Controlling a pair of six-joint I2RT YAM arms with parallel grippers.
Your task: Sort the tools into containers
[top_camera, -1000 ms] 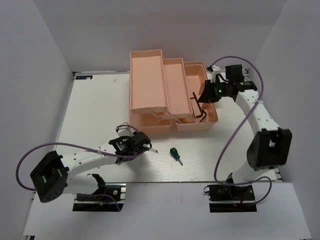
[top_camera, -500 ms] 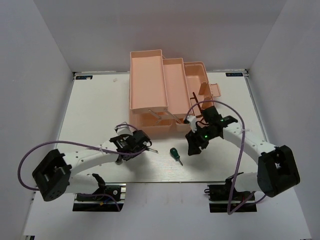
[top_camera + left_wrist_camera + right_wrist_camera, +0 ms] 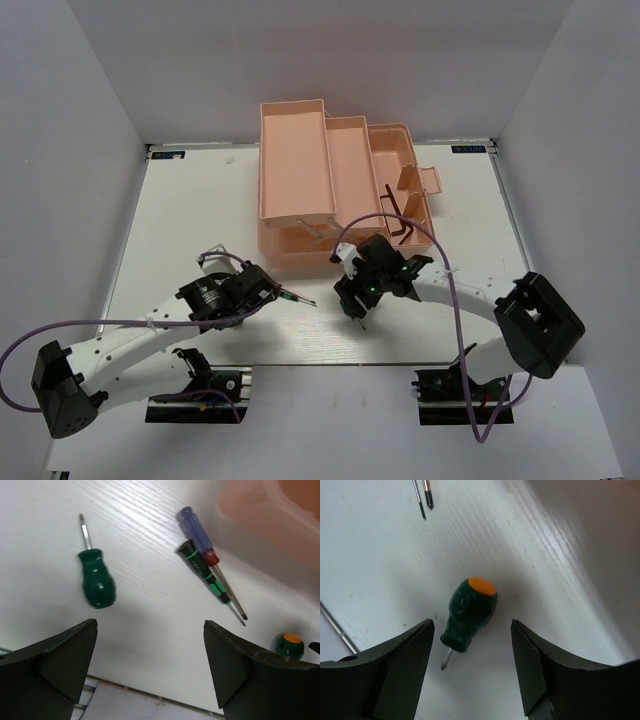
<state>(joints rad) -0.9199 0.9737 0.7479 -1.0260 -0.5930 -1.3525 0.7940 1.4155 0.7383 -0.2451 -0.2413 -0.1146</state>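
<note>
The toolbox point(image 3: 292, 160) stands open at the far middle of the table point(image 3: 190, 220), its tiers folded out. The hex keys point(image 3: 398, 222) lie in its right-hand lower tray.

All the screwdrivers are on the table in front of the toolbox. The left gripper point(image 3: 258, 290) hangs low over the table just left of them, with its jaws spread wide and nothing between them. In the left wrist view, one stubby green screwdriver point(image 3: 96, 582) lies alone to the left, its tip pointing away. The blue-and-red screwdriver point(image 3: 199, 534) and a slim black-and-green one point(image 3: 202, 572) lie side by side, touching or nearly so, close to the toolbox's front wall. Both left fingers point(image 3: 60, 660) are clear of every tool.

The right gripper point(image 3: 352, 300) is over the second stubby screwdriver point(image 3: 470, 611), in front of the toolbox's middle. This one has an orange cap on its handle end. It lies flat on the table, its short blade pointing toward the camera. The right fingers point(image 3: 402, 667) stand open on either side of it and do not touch it. The tips of the two slim screwdrivers show at the top edge of the right wrist view.
</note>
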